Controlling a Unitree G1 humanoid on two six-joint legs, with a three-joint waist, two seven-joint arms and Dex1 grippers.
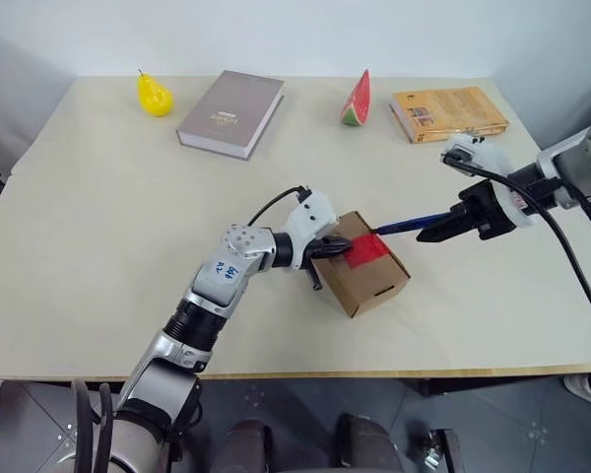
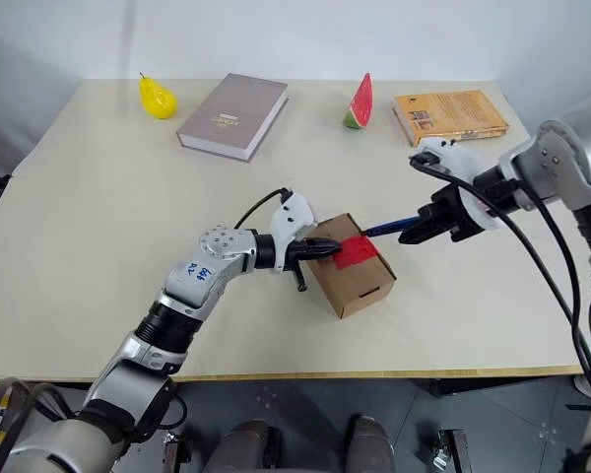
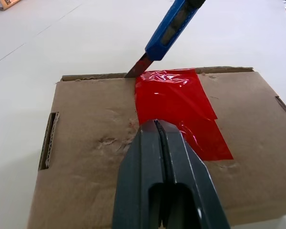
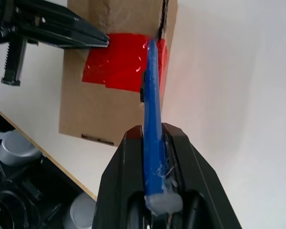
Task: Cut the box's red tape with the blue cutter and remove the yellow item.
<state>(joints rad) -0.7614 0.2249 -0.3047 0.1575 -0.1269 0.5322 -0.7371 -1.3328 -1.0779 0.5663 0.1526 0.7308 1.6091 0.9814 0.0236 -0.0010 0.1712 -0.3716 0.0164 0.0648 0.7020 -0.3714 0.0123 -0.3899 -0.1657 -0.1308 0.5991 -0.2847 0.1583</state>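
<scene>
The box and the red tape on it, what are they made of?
The box looks like matte brown cardboard: wavy layers show at its cut slot. The red tape looks like shiny plastic film: it is crinkled and glints with light.

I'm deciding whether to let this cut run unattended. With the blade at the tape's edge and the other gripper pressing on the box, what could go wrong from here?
1. The blue cutter has its blade at the red tape on the side away from the shut left gripper, whose tips rest on that tape; a long stroke could strike them.
2. The box is only pressed from above, so a push might slide it.
3. The right gripper pinches the cutter's end; it may twist.
</scene>
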